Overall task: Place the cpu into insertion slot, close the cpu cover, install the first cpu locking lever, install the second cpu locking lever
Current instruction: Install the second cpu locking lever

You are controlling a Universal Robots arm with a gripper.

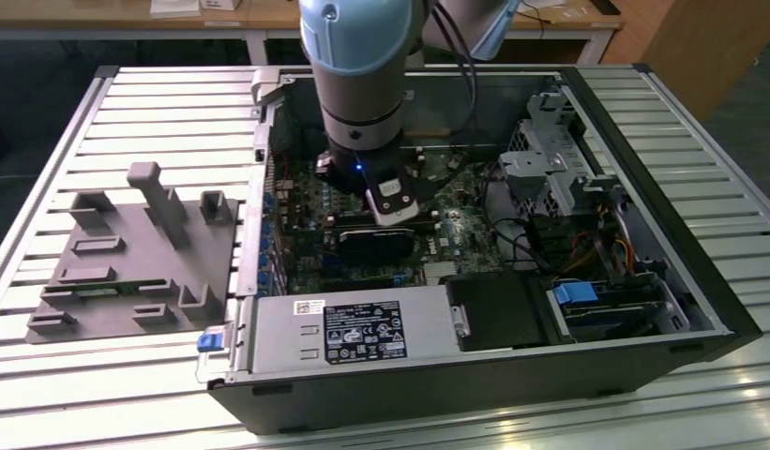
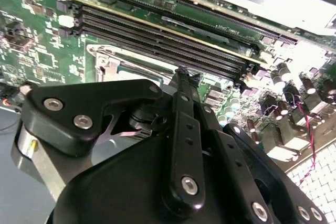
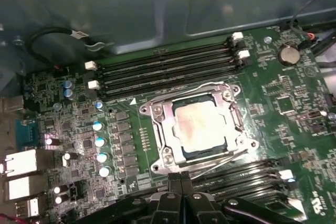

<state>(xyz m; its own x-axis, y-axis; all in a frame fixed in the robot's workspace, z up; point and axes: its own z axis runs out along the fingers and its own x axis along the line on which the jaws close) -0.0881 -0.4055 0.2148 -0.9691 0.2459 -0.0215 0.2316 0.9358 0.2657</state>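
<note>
In the first wrist view the cpu (image 3: 198,124) lies flat in the insertion slot (image 3: 237,109), its dull silver top showing through the window of the cpu cover (image 3: 163,129), which lies down over it. Thin wire levers run along two sides of the socket, one (image 3: 189,88) by the memory slots and one (image 3: 210,160) on the side nearest my fingers. My gripper (image 3: 181,178) is shut with nothing visible between its fingers, its tips just short of that nearer lever. In the exterior view the gripper (image 1: 394,204) reaches down into the open computer case.
Long black memory slots (image 3: 168,69) flank the socket on both sides. A black card (image 1: 378,246), a silver power supply (image 1: 347,328) and a drive cage (image 1: 553,169) crowd the case. A grey fixture plate (image 1: 134,253) lies at the exterior view's left.
</note>
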